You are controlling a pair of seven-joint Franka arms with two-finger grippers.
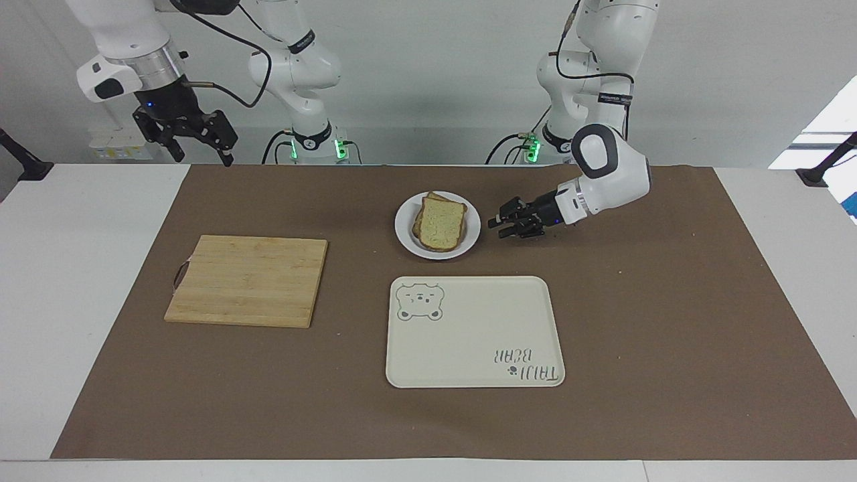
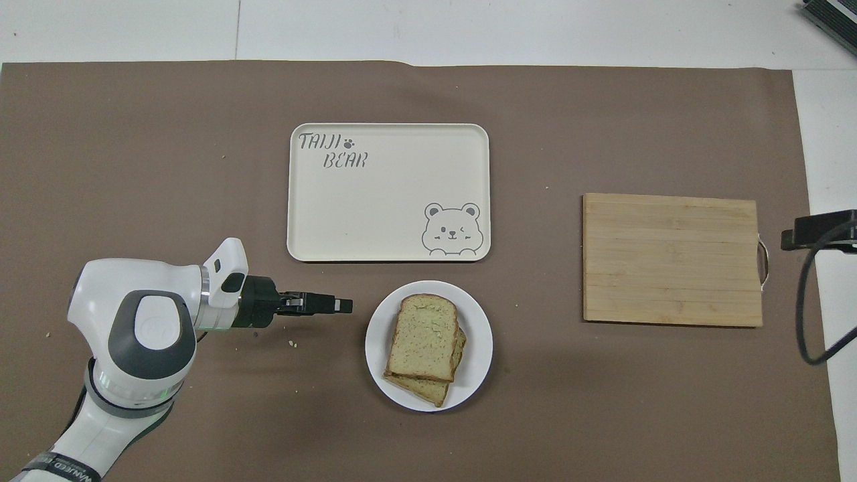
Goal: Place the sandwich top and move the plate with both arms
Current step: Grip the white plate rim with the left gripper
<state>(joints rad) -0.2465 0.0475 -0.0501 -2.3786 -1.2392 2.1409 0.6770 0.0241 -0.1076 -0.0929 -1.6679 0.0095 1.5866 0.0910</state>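
Brown mat: left pincer (image 1: 499, 227), partly open, empty, beside plate (image 1: 406, 235).

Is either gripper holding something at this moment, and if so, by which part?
Nothing is held. The left gripper is low beside the plate, not touching it. The right gripper waits, raised, with nothing in it.

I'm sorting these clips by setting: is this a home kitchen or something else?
Most likely a robotics lab staged as a kitchen task. Two arms are mounted at a white table covered with a brown mat, against bare walls. The plate of bread, bear tray and cutting board look like props.
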